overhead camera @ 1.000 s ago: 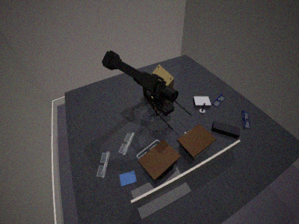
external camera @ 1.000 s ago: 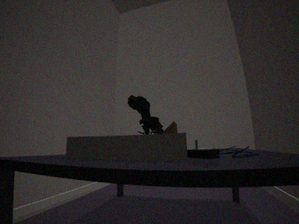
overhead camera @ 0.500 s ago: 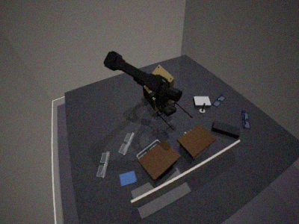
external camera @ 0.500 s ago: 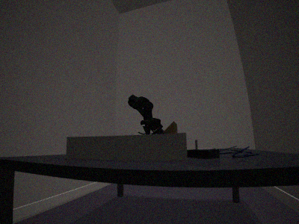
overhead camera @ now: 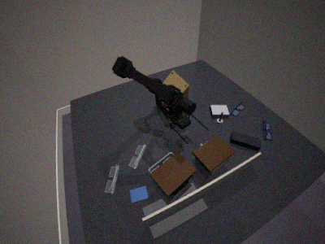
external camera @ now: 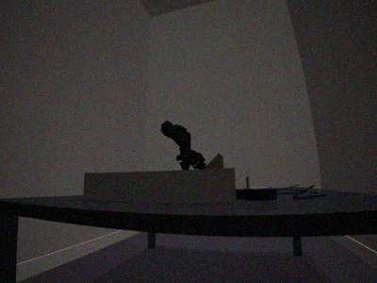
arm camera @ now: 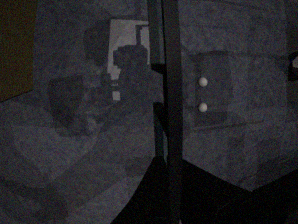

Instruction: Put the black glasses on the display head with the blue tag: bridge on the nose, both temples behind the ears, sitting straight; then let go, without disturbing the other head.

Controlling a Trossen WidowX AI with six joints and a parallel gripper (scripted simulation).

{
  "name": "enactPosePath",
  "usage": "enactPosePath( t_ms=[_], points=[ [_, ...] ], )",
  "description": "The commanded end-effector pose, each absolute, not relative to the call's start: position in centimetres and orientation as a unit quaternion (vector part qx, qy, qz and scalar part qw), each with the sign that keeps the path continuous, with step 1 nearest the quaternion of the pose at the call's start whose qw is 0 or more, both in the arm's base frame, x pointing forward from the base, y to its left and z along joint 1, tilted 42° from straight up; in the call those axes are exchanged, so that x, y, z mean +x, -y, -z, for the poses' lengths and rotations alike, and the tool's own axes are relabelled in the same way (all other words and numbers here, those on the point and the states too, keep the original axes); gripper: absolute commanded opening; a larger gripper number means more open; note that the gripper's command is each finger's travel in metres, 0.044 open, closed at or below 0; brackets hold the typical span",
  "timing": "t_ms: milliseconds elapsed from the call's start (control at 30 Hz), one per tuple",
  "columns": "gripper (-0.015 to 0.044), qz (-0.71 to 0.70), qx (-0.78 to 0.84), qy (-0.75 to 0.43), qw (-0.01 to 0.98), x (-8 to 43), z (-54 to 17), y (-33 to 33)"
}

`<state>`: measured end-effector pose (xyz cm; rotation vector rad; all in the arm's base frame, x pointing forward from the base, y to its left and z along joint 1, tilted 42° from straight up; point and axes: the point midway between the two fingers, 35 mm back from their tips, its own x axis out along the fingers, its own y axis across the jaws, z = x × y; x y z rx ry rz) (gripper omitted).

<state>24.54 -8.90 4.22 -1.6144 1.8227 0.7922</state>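
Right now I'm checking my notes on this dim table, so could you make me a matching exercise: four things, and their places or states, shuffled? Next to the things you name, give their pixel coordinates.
1. black glasses (overhead camera: 179,133)
2. blue square (overhead camera: 139,193)
3. yellow block (overhead camera: 176,80)
4. long dark case (overhead camera: 245,141)

A. flat on the table, near the clear glasses (overhead camera: 114,180)
B. between a brown-topped stand (overhead camera: 214,153) and blue glasses (overhead camera: 266,130)
C. held by the pincer (overhead camera: 179,124)
D. beside the arm, on the far side from the brown-topped stands

Pairs: 1-C, 2-A, 3-D, 4-B
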Motion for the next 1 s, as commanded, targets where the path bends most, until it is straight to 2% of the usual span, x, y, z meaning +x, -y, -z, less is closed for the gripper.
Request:
enactPosePath(
  t_ms=[0,967],
  points=[
    [0.0000,-0.302,-0.603,-0.682,0.282,24.3,-3.7,9.1],
    [0.0000,-0.298,-0.605,-0.684,0.278,24.1,-2.0,10.3]
  ],
)
